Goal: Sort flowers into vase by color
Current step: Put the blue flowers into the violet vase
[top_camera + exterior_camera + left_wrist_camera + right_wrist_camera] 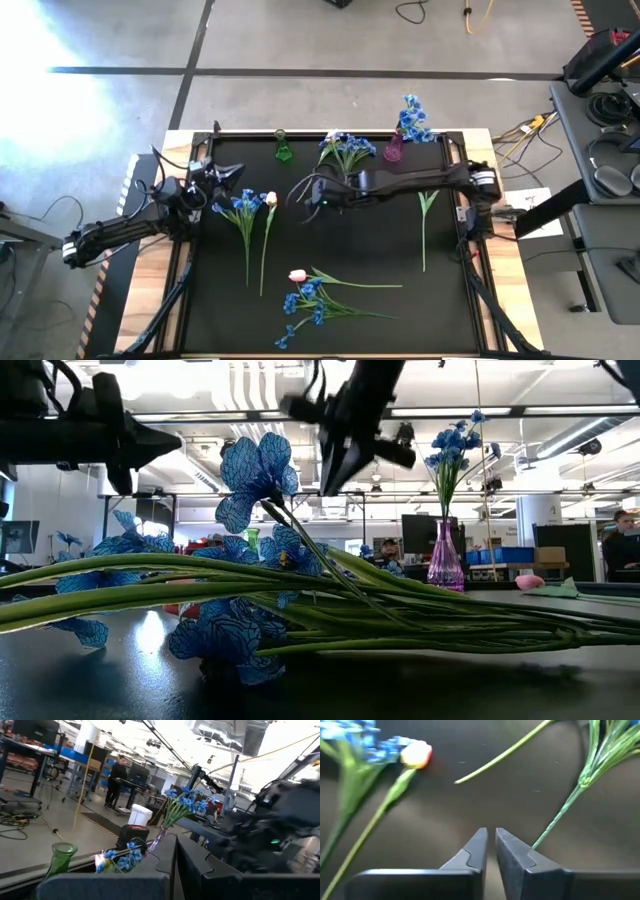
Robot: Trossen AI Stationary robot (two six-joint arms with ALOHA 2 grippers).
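Note:
In the high view a blue bunch [240, 205] and a pale tulip [270, 199] lie side by side left of centre. Another blue bunch [346, 150] lies by the far edge. A pink tulip [297, 275] and a third blue bunch [305, 300] lie near the front, and another pink tulip lies to the right. A purple vase [394, 150] holds blue flowers [412, 120]; the green vase [283, 150] stands without flowers. My right gripper [330, 195] hangs shut above the mat between the tulip and the far bunch, its fingertips [491, 837] touching nothing. My left gripper [232, 178] waits shut at the left, raised [176, 860].
A black mat [350, 330] inside a raised frame covers the table. The two vases stand at its far edge. Bare mat shows in the middle and at the right front. In the low view the front bunch's stems [400, 620] lie right before the camera. People stand in the room beyond.

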